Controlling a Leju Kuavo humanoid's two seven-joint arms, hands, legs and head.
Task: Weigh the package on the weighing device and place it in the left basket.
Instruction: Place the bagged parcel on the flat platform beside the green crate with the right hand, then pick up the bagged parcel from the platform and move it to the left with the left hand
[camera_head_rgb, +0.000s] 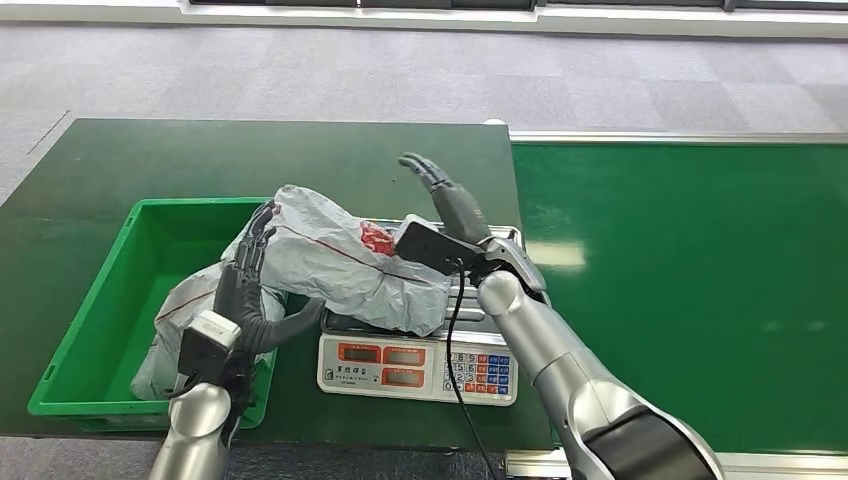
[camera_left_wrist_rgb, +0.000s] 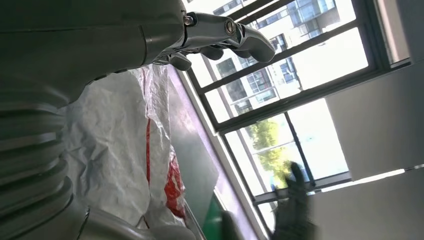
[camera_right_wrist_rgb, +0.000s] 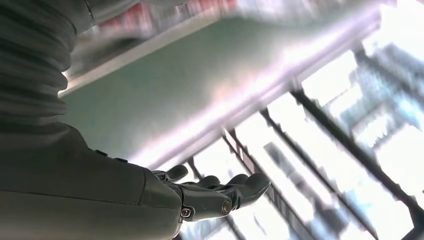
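Observation:
A crumpled grey-white plastic package (camera_head_rgb: 330, 260) with red print lies partly on the weighing scale (camera_head_rgb: 417, 368) and partly over the green basket (camera_head_rgb: 96, 300). My left hand (camera_head_rgb: 250, 300) grips the package's left end, dark fingers on top and thumb underneath. The left wrist view shows the package (camera_left_wrist_rgb: 115, 165) pressed against the palm, under the fingers (camera_left_wrist_rgb: 220, 30). My right hand (camera_head_rgb: 445, 195) is raised behind the package above the scale's platform, fingers spread and holding nothing. Its fingers (camera_right_wrist_rgb: 215, 192) look equally bare in the right wrist view.
The basket sits on a dark green table (camera_head_rgb: 200, 160) to the left of the scale. A bright green conveyor surface (camera_head_rgb: 690, 280) runs on the right. A black cable (camera_head_rgb: 455, 340) hangs from my right wrist across the scale's keypad. Grey carpet lies beyond.

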